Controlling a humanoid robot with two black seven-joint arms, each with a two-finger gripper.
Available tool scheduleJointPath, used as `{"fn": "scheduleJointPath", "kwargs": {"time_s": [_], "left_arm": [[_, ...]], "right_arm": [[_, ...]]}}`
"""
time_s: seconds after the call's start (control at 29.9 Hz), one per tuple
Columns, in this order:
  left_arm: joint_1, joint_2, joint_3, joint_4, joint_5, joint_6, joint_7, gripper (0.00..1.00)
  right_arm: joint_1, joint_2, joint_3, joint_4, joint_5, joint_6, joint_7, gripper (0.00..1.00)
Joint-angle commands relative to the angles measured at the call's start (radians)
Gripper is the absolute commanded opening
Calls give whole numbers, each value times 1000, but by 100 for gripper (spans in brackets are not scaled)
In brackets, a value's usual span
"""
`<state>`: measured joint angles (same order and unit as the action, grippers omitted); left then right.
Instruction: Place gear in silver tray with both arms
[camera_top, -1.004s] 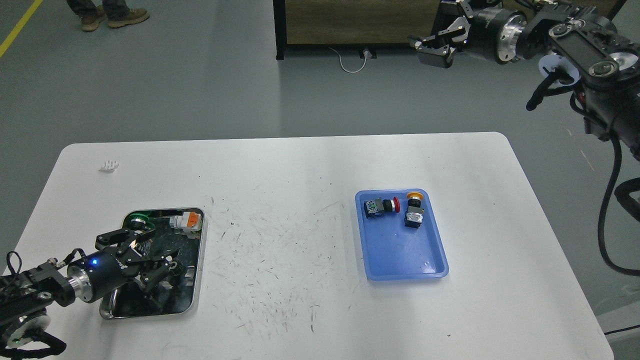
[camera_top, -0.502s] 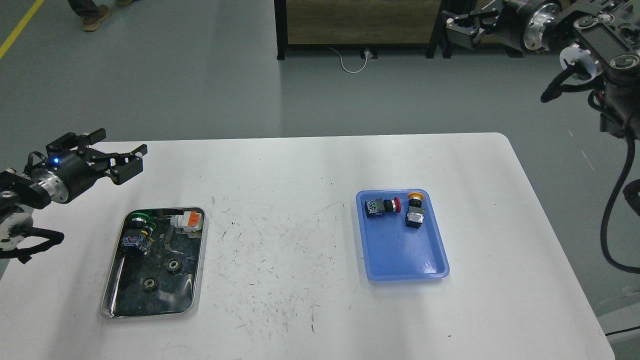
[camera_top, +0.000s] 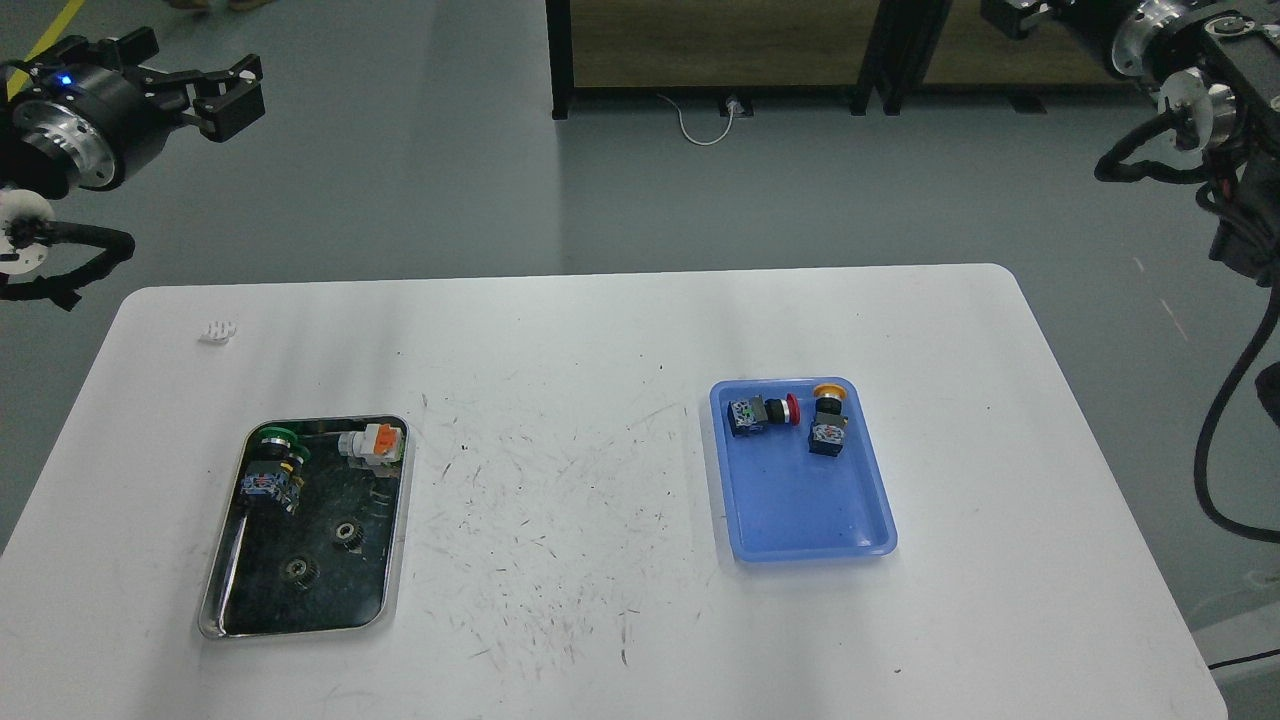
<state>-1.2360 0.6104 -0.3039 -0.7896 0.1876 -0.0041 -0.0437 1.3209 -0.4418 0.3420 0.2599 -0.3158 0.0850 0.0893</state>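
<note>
Gears (camera_top: 347, 533): two, small, toothed metal, lying in silver tray (camera_top: 392, 560); probably hard, light, slippery; best pinched across the teeth
Left hand (camera_top: 218, 85): spread, empty, upper left
Right hand: partly outside frame, upper right; state unknowable

Shiny metal silver tray (camera_top: 395, 560), scuffed matt table (camera_top: 600, 330)

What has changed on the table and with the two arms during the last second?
The left tool rose from inside the silver tray and pulled back to the upper left, empty. Two gears lie in the tray; the arm hid that spot before. The right arm withdrew up and right, so its tool is now partly out of view. The blue tray, its two push buttons, and the other parts in the silver tray stayed put.
</note>
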Motion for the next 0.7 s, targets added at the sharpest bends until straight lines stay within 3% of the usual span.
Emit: {"fn": "scheduleJointPath", "kwargs": {"time_s": [0.0, 0.13, 0.67], "left_arm": [[-31, -12, -23, 7, -13, 33, 5, 97], [-62, -15, -34, 7, -13, 41, 24, 97], [-85, -14, -31, 4, -10, 64, 21, 98]], "right_arm": [[-9, 2, 41, -1, 7, -16, 6, 93], [-20, 3, 115, 1, 7, -50, 9, 93], [-19, 15, 147, 25, 7, -149, 15, 99]]}}
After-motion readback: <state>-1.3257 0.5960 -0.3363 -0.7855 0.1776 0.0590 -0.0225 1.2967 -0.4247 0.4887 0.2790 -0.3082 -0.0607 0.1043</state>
